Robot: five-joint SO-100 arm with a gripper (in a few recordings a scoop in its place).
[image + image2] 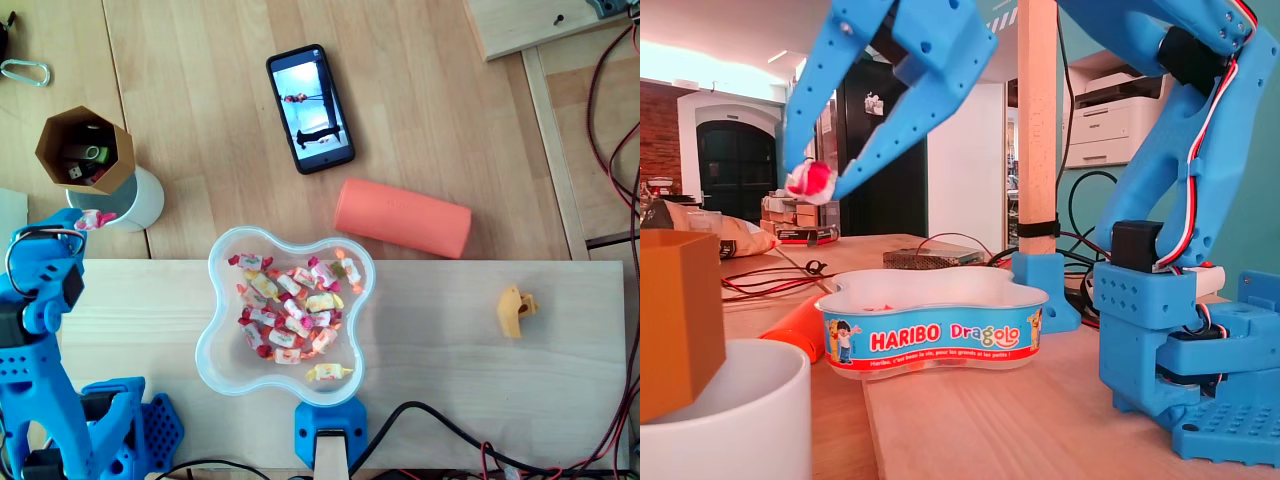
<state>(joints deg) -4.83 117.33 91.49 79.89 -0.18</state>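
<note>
My blue gripper [88, 222] [812, 182] is shut on a pink-and-white wrapped candy [93, 219] [808, 181]. In the overhead view it hangs at the left, over the rim of a white cup [140, 200]. The fixed view shows that white cup [720, 420] at the near left with a brown hexagonal box [675, 320] in it. A clear wavy tub [225, 345], labelled Haribo in the fixed view [940, 335], sits to the right of the gripper and holds several wrapped candies [290, 310].
In the overhead view a phone [310, 108] lies at the top centre and an orange cylinder [402, 217] lies beyond the tub. A small yellow object [516, 310] sits on the light board [470, 400] at right. Red cables [620, 150] run along the right edge.
</note>
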